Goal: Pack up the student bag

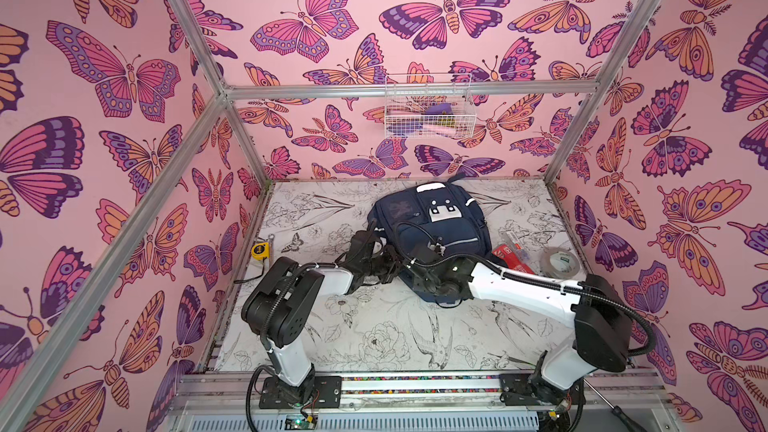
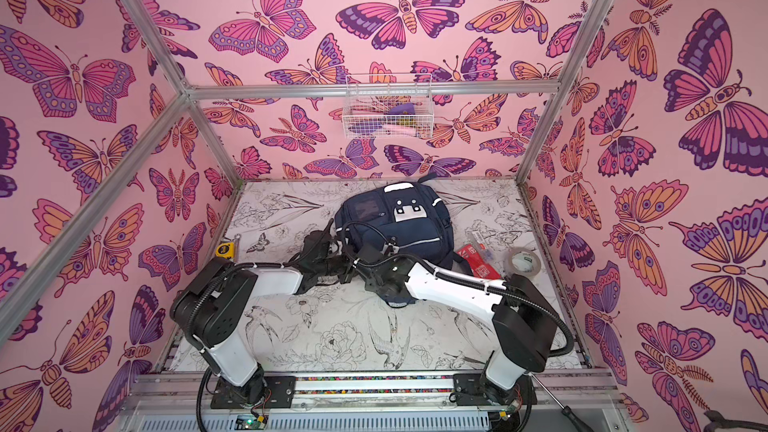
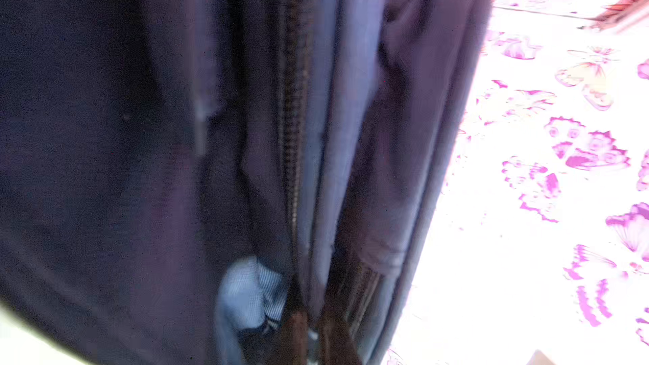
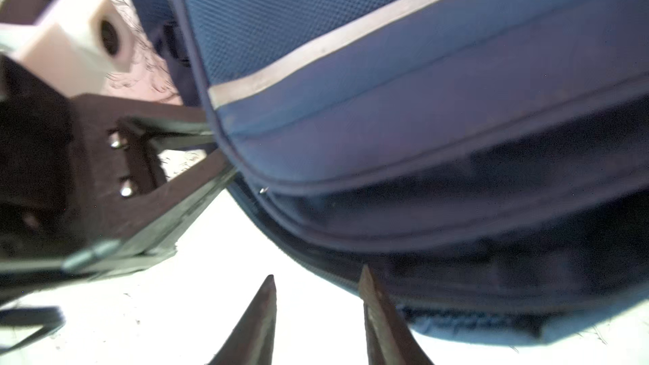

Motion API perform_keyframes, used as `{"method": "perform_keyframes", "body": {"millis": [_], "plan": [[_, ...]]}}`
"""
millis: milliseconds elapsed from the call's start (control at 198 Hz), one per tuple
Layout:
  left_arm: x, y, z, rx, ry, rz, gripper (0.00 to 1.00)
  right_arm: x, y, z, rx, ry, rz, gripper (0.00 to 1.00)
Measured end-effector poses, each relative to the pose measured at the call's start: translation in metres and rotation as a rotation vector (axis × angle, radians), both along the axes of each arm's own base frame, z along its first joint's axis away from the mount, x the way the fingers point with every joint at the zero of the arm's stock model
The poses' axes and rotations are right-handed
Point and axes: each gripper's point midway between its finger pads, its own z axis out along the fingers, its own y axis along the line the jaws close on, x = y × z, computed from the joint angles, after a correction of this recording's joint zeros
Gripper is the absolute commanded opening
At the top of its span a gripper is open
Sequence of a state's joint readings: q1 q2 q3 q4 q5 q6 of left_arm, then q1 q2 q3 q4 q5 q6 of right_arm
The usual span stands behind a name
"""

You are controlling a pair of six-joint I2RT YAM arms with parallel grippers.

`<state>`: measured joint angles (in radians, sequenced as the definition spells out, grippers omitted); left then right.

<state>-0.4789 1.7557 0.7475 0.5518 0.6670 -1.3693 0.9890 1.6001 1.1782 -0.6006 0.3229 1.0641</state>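
We have the left gripper (image 4: 219, 156) clamped on the bag's (image 1: 432, 218) near edge
Our right gripper (image 4: 318, 293) waits just beside it, jaws apart; the bag lies flat toward the back of the table (image 1: 374, 326). We should lift the pinched fabric gently so the zip (image 3: 293, 117) tautens.

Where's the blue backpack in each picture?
In a top view: the student bag lies in the middle, near the far butterfly wall.
In a top view: student bag again middle, far end.
Left wrist view: student bag close up, filling most of the picture.
Right wrist view: student bag close up, just beyond the right gripper.
Shared landmark: butterfly wall, both top views and left wrist view.
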Motion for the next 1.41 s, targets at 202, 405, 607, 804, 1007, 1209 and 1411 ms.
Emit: {"method": "perform_keyframes", "body": {"millis": [202, 405, 607, 804, 1007, 1209, 1411], "plan": [[0.003, 0.001, 0.034, -0.056, -0.026, 0.038, 0.0, 0.001, -0.002, 0.024, 0.078, -0.054, -0.048, 0.43], [0.0, 0.001, 0.064, -0.075, -0.067, 0.058, 0.0, 0.008, 0.009, 0.023, 0.139, -0.064, -0.099, 0.39], [-0.002, 0.004, 0.056, -0.052, -0.036, 0.068, 0.0, 0.013, 0.015, 0.002, 0.109, -0.046, -0.143, 0.38], [-0.002, 0.004, 0.056, -0.049, -0.035, 0.071, 0.0, 0.017, 0.014, 0.001, 0.095, -0.048, -0.184, 0.29], [-0.001, 0.005, 0.055, -0.046, -0.033, 0.074, 0.0, 0.019, 0.01, -0.006, 0.044, -0.041, -0.201, 0.19], [-0.001, 0.005, 0.055, -0.045, -0.032, 0.075, 0.0, 0.02, 0.01, -0.011, 0.019, -0.039, -0.196, 0.22], [0.0, 0.006, 0.053, -0.037, -0.031, 0.084, 0.0, 0.024, 0.01, -0.014, -0.016, -0.05, -0.176, 0.1]]}}
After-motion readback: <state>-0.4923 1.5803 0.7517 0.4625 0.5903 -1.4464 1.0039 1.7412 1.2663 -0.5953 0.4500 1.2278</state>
